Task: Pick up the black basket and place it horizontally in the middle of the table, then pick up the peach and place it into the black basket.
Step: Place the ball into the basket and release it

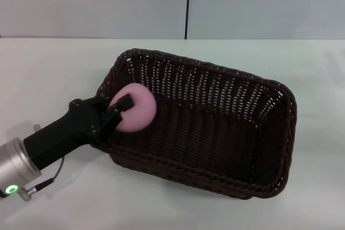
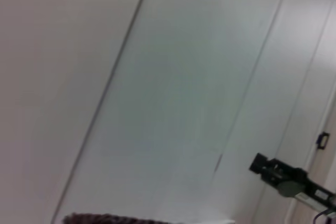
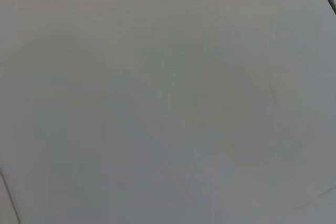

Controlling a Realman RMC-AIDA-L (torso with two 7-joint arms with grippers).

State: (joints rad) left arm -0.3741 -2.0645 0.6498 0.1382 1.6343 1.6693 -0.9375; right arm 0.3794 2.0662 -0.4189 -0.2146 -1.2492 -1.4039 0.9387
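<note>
Peach (image 1: 137, 108) sits pinched in my left gripper (image 1: 119, 110), held just over the left end of the black basket (image 1: 215, 138). From the head view I see one black finger (image 1: 124, 102) lying across the near-left face of the pink fruit, and the rest of the gripper body pressed up against its left side; the far finger is hidden behind the ball. The fingers are spread far less wide than the peach and have it clamped between them. The fruit hangs above the basket's left rim and inside wall, higher than the woven floor as far as I can judge, though I cannot tell whether its underside touches the weave.

The left arm reaches in from the near left, its silver wrist section low at the left edge of the picture with a green light showing.

The black basket lies on the white table (image 1: 59, 68) roughly central, its long axis running left to right but skewed, the right end nearer me than the left. Its inside is bare apart from the peach at the left end.

My left wrist camera catches only a sliver of braided basket rim (image 2: 110, 217), pale wall panels and a black gripper and arm at the lower right. The right arm is nowhere in the head view, and its wrist camera gives me a blank grey surface.
</note>
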